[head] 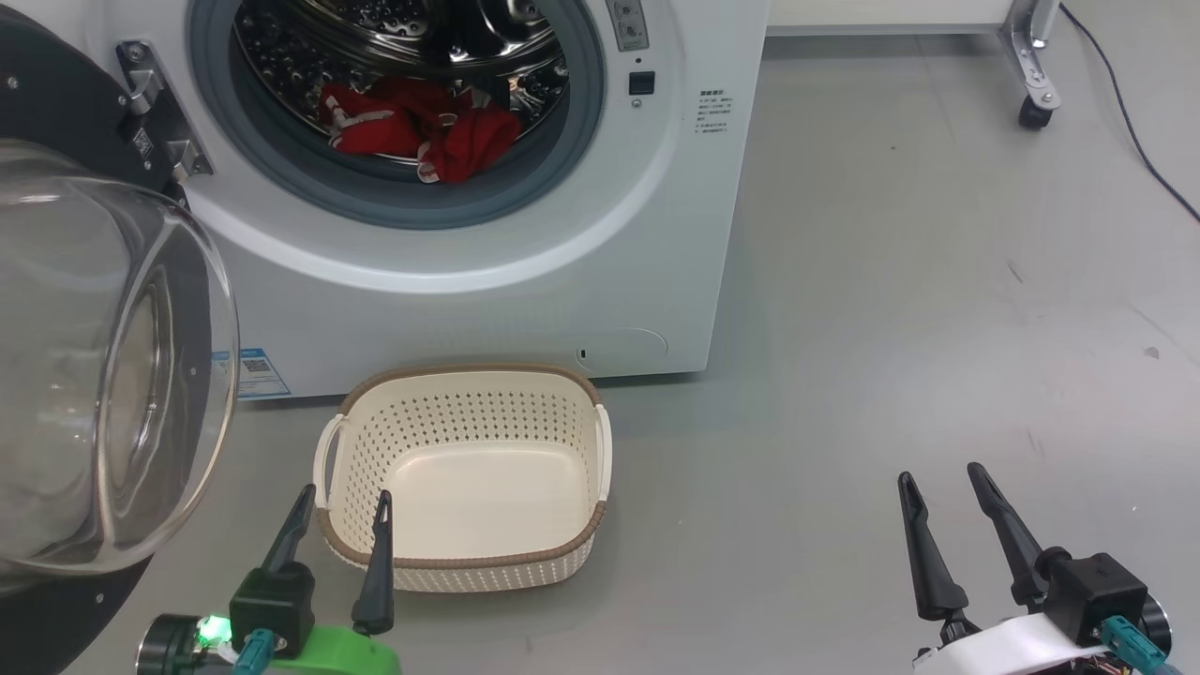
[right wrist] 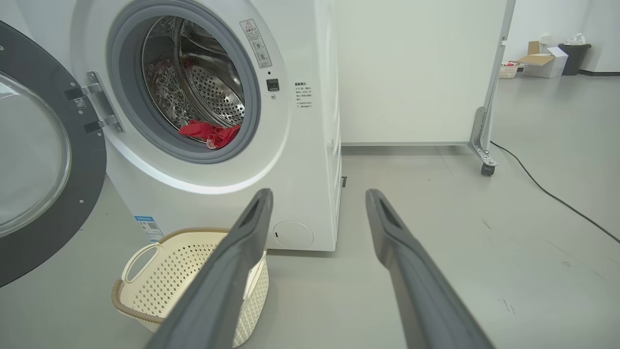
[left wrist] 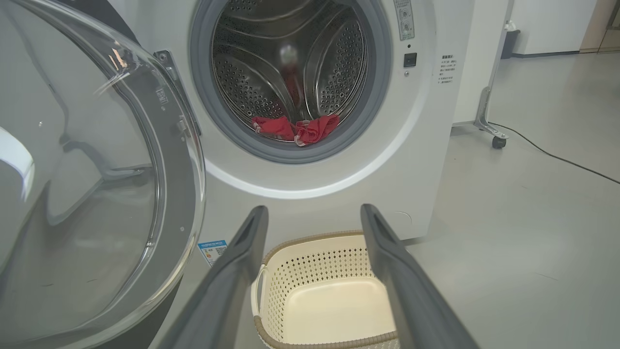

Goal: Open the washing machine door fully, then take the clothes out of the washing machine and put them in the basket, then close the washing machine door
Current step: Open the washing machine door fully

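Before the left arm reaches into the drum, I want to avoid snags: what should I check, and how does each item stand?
1. Washing machine door swung clear of the opening: ok.
2. Red clothes lying low at the front of the drum: ok.
3. Basket empty, in front of the washing machine: ok.
4. Left gripper open, empty: ok.
5. Right gripper open, empty: ok.
6. Door at its full swing: cannot tell.

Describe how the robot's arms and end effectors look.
The left end effector has two long, black, tapering fingers on a black block, mounted to a bright green wrist shell with a lit green light. The right end effector has matching fingers and block, but a white wrist shell. Each carries a teal plug.
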